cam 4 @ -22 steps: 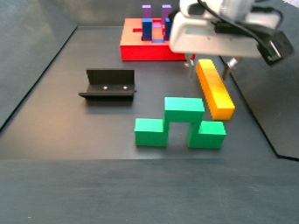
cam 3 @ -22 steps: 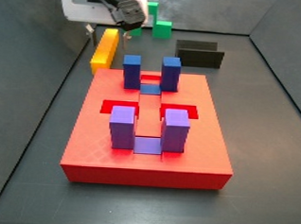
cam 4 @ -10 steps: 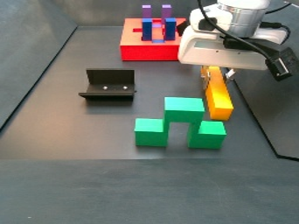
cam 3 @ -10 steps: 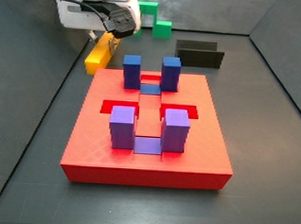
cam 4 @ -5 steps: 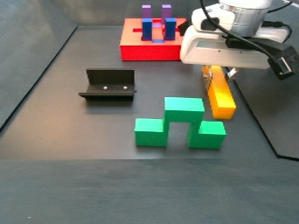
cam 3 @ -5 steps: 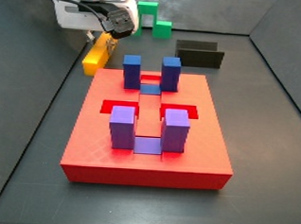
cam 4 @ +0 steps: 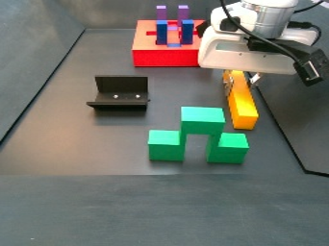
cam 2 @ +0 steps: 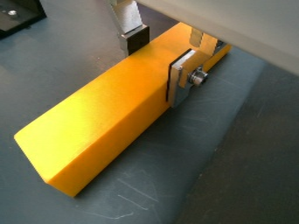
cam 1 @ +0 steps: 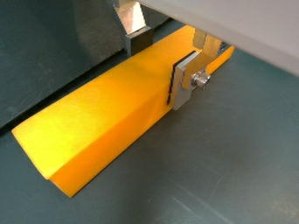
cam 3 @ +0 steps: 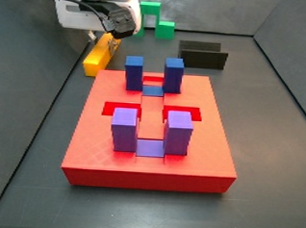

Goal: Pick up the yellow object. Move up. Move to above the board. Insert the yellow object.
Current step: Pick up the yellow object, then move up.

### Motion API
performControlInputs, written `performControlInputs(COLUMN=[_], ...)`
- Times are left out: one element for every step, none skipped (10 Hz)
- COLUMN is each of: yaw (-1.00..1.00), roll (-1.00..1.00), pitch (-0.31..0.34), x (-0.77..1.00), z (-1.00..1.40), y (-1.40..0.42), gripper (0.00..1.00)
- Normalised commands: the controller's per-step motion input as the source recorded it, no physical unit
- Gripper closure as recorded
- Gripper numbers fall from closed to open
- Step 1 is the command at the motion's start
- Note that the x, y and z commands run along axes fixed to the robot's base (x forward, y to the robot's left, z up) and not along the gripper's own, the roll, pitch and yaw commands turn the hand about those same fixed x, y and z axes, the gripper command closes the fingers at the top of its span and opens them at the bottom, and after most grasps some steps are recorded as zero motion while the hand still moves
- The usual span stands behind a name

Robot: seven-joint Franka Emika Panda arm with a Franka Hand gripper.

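Currently my gripper [cam 2: 158,54] is clamped across the long yellow-orange rectangular bar [cam 2: 111,114] near its middle, silver finger plates [cam 1: 186,77] pressed on both its long sides. Bar lies on the dark floor, just beside the green stepped block [cam 4: 195,134]. Large flat red square slab [cam 3: 152,140] with blue and purple posts sits near; black L-shaped fixture [cam 4: 118,92] well apart.

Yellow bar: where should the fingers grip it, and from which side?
Grip the yellow bar across its narrow width, on the two long side faces, coming from above. It lies flat on the floor, so its long flat sides suit the fingers. The gripper already straddles it that way near the middle, which should balance well.
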Motion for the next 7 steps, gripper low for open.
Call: performControlInputs(yaw=[0.00,0.00,0.00,0.00,0.00,0.00,-0.02], roll=[0.00,0.00,0.00,0.00,0.00,0.00,-0.01], pitch=[0.000,0.000,0.000,0.000,0.000,0.000,0.042], x=[0.00,0.00,0.00,0.00,0.00,0.00,-0.09], z=[0.00,0.00,0.00,0.00,0.00,0.83,0.79], y=[0.00,0.00,0.00,0.00,0.00,0.00,-0.04], gripper=[1.00,1.00,1.00,1.00,1.00,1.00,1.00])
